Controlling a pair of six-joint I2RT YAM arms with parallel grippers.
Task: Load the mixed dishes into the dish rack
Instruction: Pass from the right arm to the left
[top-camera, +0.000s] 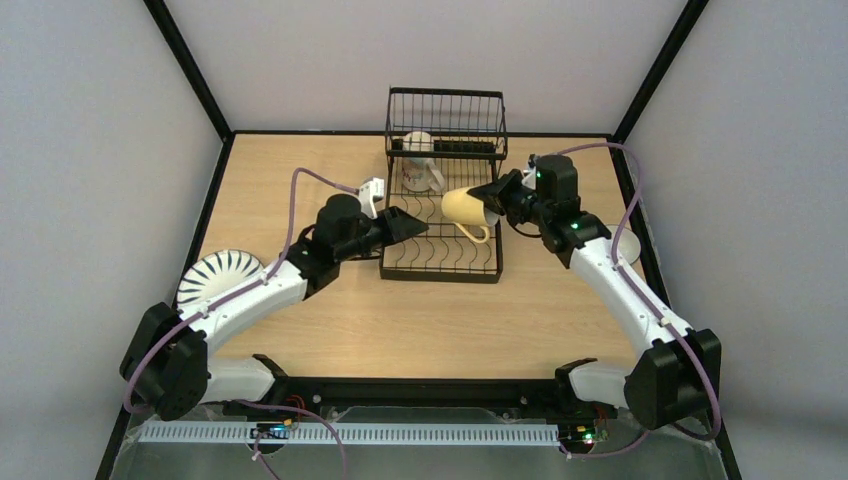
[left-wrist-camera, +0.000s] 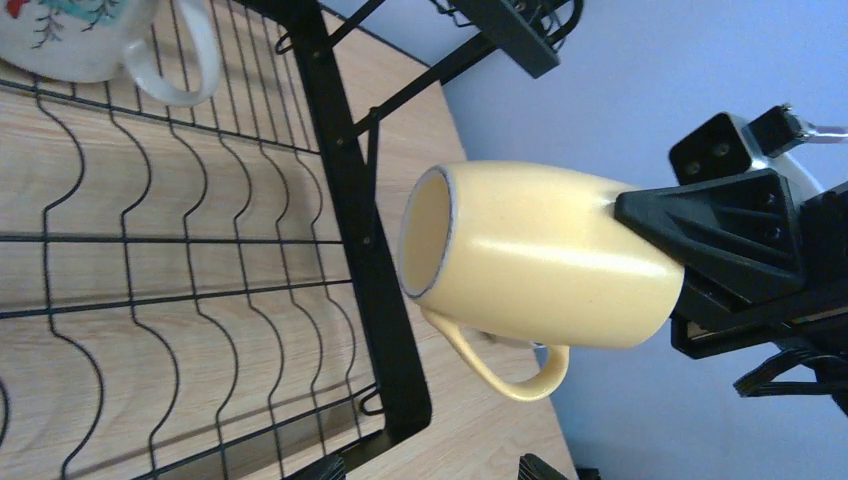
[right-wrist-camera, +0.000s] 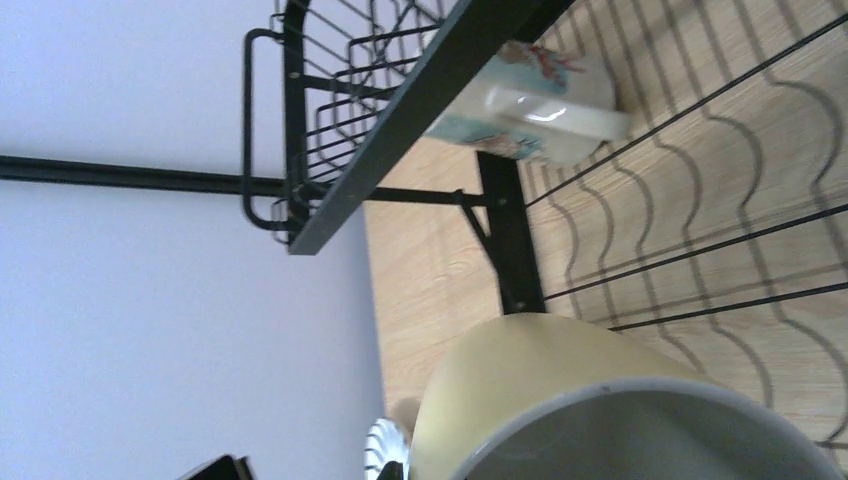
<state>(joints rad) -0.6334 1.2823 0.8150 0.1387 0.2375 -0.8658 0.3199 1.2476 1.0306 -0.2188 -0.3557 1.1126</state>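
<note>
The rack stands at the counter's twelve o'clock, with a mug in its rear and a second mug over its three-o'clock side. A plate lies at eight o'clock.

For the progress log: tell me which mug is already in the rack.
The patterned white mug, on the lower level of the rack. The yellow mug hangs sideways in the right gripper.

Tally: one black wire dish rack; one pale yellow ceramic mug; one cream patterned ceramic mug; one white dark-striped plate; one pale round dish, mostly hidden.
</note>
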